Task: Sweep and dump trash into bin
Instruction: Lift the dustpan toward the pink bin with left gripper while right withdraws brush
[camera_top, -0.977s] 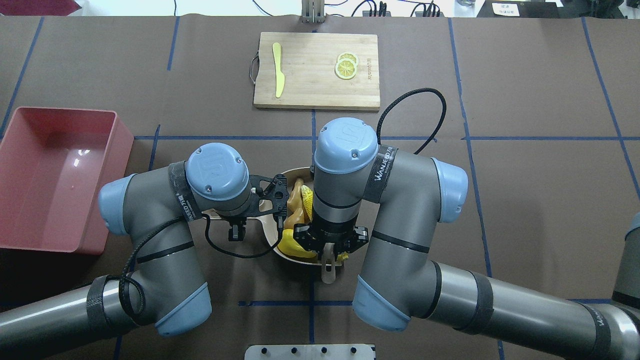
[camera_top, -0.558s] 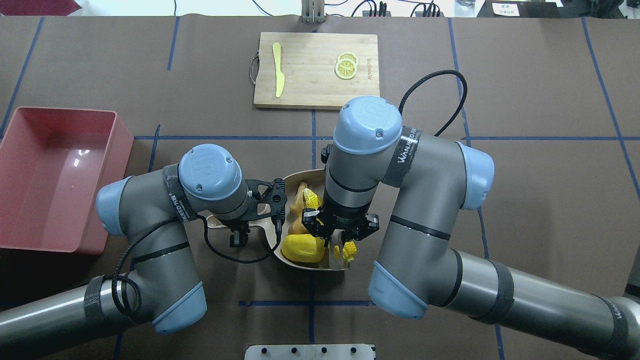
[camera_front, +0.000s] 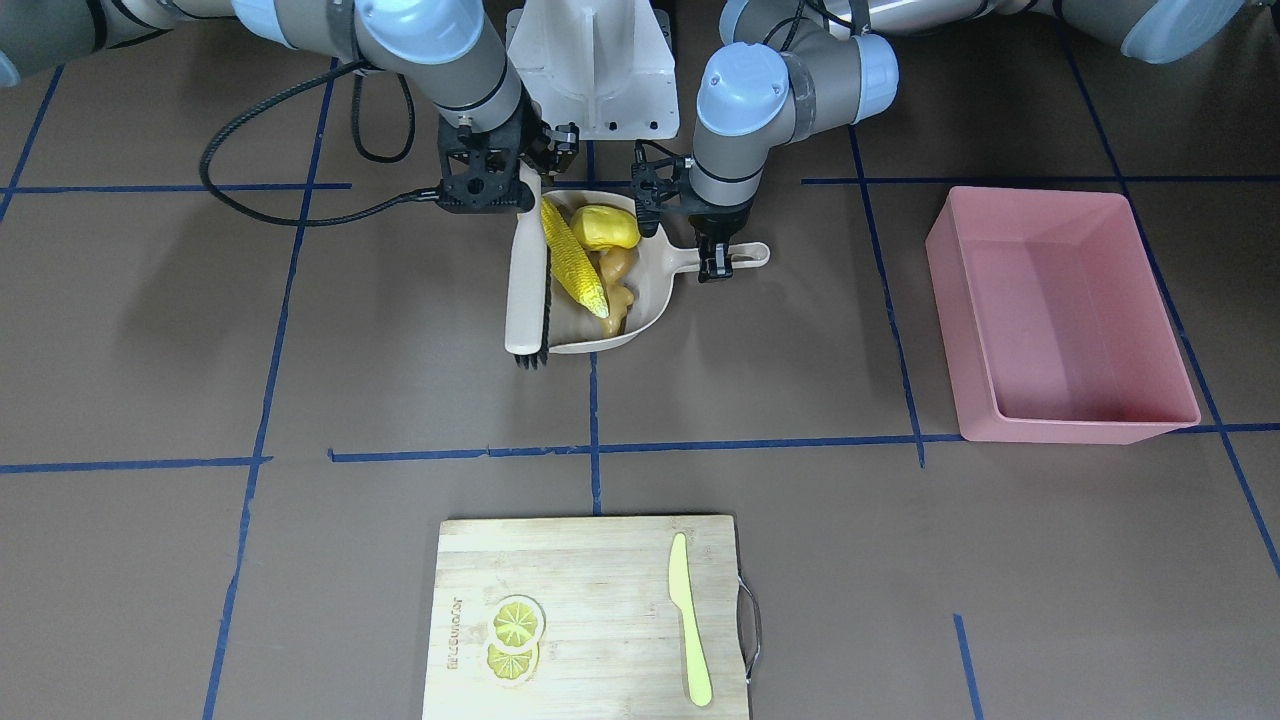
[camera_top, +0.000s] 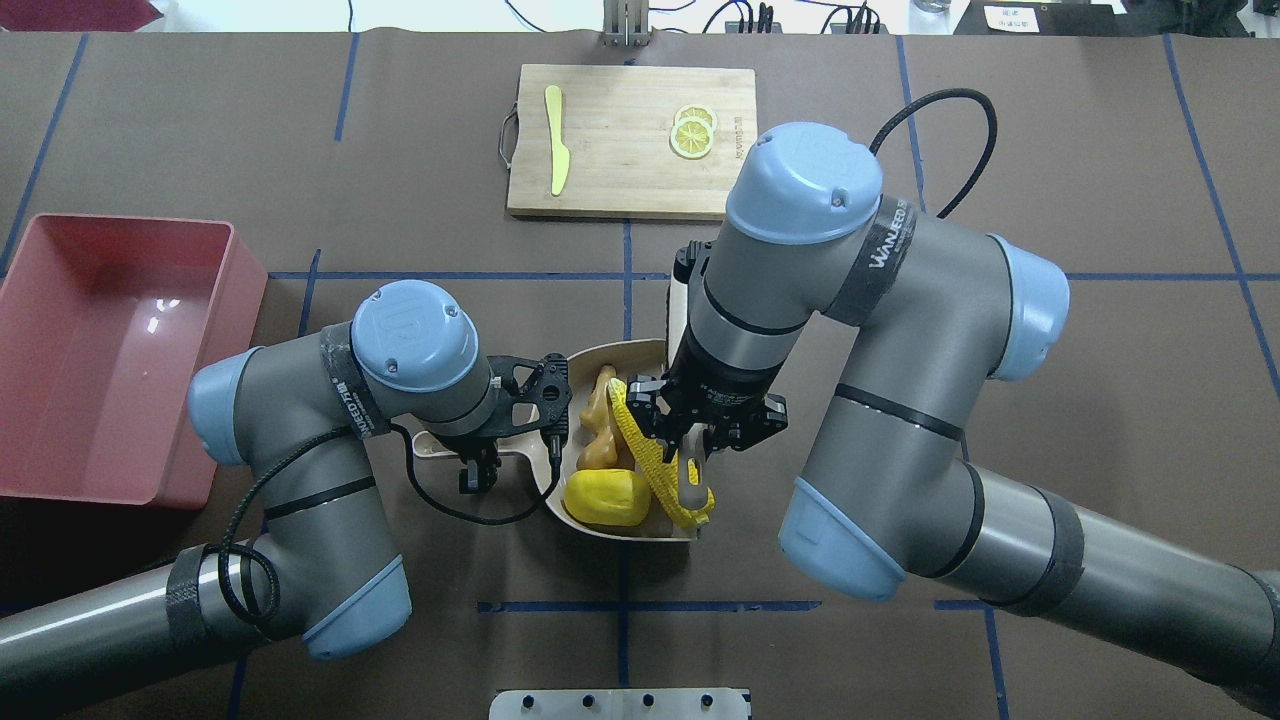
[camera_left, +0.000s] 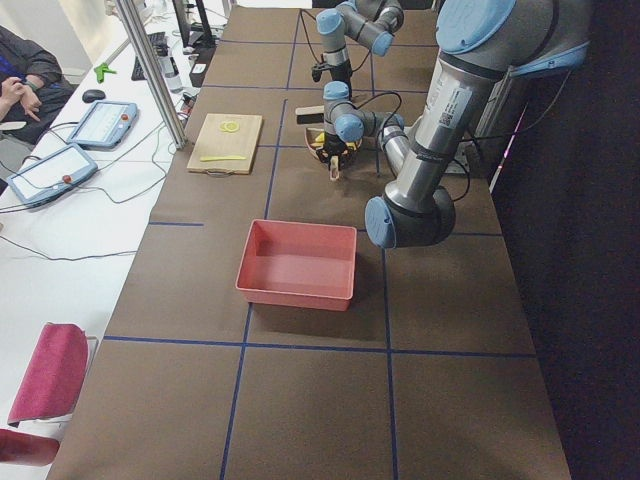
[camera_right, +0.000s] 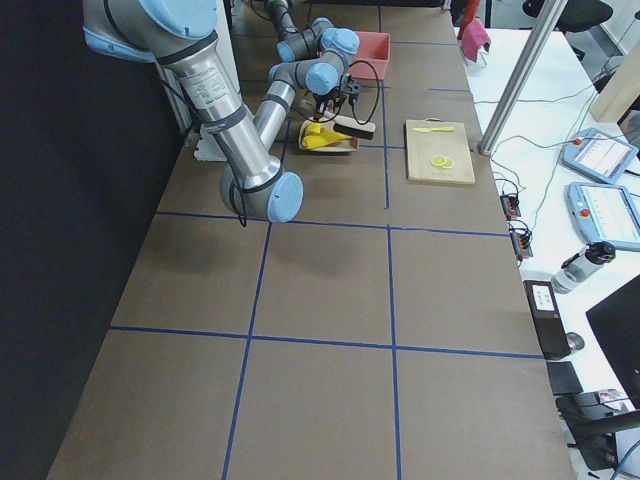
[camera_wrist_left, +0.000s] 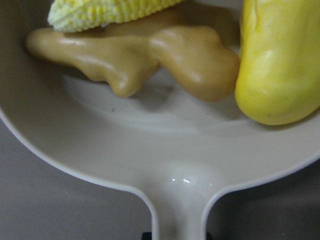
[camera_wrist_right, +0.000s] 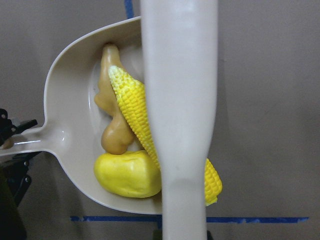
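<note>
The pink bin (camera_front: 1080, 430) stands well off to the robot's left, apart from the dustpan (camera_front: 652, 285). The left gripper (camera_front: 715, 262) is clamped on the dustpan's handle. The right gripper (camera_front: 520, 185) grips the brush (camera_front: 523, 290), which is raised above the pan's open mouth. Inside the pan, the corn (camera_front: 572, 262) lies below the brush, one end poking past the rim, with the potato (camera_front: 605, 227) and ginger (camera_front: 618, 275) just behind it, touching each other.
</note>
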